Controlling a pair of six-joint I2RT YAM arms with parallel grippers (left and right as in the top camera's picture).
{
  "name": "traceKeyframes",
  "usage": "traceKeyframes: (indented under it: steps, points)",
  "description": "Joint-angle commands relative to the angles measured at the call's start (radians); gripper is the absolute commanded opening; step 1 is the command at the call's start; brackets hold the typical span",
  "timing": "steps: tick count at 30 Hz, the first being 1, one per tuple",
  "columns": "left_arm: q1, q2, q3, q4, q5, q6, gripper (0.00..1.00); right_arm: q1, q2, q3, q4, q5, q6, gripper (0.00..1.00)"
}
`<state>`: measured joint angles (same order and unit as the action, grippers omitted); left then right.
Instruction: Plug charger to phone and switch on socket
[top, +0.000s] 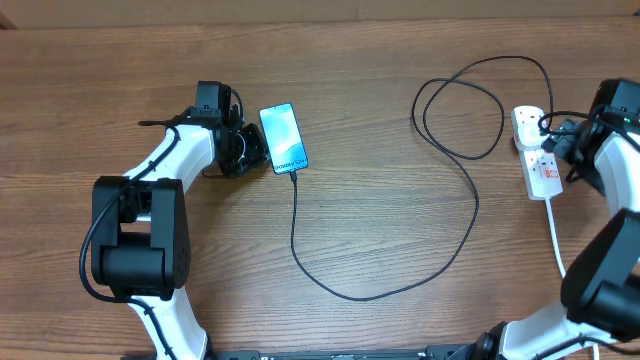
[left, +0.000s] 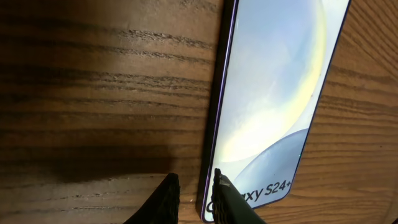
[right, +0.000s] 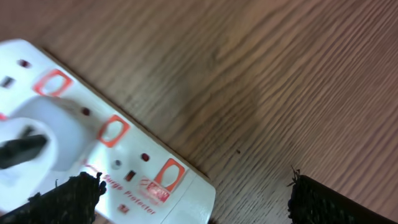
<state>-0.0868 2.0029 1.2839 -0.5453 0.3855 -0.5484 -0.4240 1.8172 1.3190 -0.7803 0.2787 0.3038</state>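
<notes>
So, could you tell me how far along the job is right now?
Seemingly done: the charger meets the phone at its lower end, with the left gripper at its edge. In hand: the open right gripper hovers at the socket. Left: pressing a red switch.

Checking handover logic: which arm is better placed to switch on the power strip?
Right. Its gripper hangs open at the power strip; the left gripper sits across the table beside the phone.
</notes>
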Motion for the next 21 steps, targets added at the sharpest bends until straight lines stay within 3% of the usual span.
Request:
traceKeyframes:
  steps: [1,21]
  points:
    - [0.004,-0.014,0.003,0.004,0.008,0.002,0.21,-0.014,-0.006,0.007,0.005,-0.018,0.014,1.00]
    - [0.003,-0.014,0.003,0.008,0.008,0.002,0.22,-0.087,0.090,-0.045,0.117,-0.161,-0.025,1.00]
